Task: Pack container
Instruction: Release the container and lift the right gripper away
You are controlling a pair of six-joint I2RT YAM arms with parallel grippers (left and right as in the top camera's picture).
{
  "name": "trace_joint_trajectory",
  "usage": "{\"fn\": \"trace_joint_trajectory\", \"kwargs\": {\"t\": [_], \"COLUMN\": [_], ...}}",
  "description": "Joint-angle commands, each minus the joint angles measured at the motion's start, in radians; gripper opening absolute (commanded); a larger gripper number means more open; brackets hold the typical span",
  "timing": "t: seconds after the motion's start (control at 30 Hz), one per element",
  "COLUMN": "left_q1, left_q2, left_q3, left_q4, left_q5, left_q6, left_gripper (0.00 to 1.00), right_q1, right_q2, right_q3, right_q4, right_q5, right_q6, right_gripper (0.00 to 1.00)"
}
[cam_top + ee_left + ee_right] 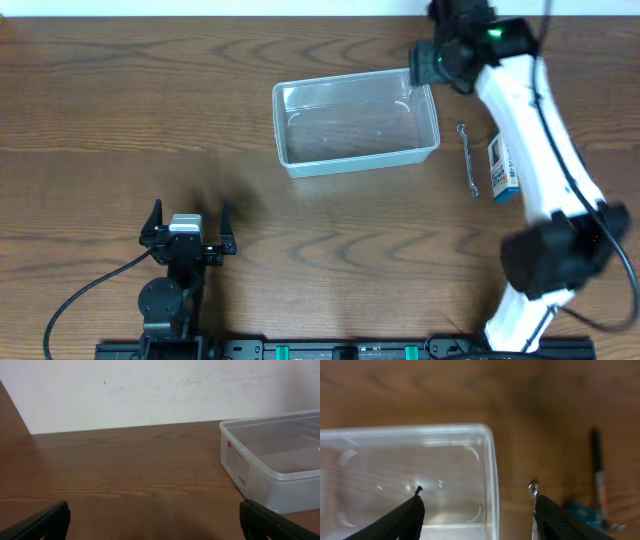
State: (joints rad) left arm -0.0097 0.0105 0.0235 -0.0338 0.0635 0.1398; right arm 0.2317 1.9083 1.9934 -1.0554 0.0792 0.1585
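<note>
Light is bright and even from above; soft shadows lie on the table (120,100); white glare shines on the tub (350,160); the right wrist view is blurry; the left is sharper.

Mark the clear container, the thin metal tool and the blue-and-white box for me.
container (355,160), overhead view, on its front wall.
metal tool (467,160), overhead view, middle of its shaft.
blue-and-white box (502,172), overhead view, on its visible top face.
</note>
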Motion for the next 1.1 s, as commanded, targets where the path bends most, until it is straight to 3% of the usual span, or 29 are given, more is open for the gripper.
{"fn": "trace_joint_trajectory", "kwargs": {"t": [0.0,0.23,0.4,0.73,0.97,1.07], "left_q1": [-0.003,-0.003,-0.003,-0.003,-0.003,-0.003], "left_q2": [-0.005,-0.005,-0.005,-0.005,-0.005,-0.005], "left_q3": [-0.019,-0.019,-0.019,-0.019,-0.019,-0.019], "left_q4": [-0.029,-0.029,-0.029,-0.029,-0.005,0.021], "left_q5": [0.006,0.006,0.006,0.006,0.005,0.100], "left_q6": [0.017,0.017,0.017,0.018,0.026,0.019], "left_gripper": [0.98,0.98,0.98,0.98,0.98,0.98], "right_q1": [-0.011,-0.011,-0.010,-0.011,-0.012,-0.012], "right_q2": [-0.077,-0.164,-0.171,-0.171,-0.171,-0.171], "right_q3": [0.004,0.004,0.004,0.004,0.004,0.004], "right_q4": [-0.003,-0.054,-0.093,-0.192,-0.290,-0.307], "right_q5": [0.012,0.051,0.048,0.045,0.055,0.055], "right_q6": [-0.011,-0.060,-0.059,-0.060,-0.058,-0.047], "right_gripper": [0.71,0.68,0.85,0.99,0.99,0.84]}}
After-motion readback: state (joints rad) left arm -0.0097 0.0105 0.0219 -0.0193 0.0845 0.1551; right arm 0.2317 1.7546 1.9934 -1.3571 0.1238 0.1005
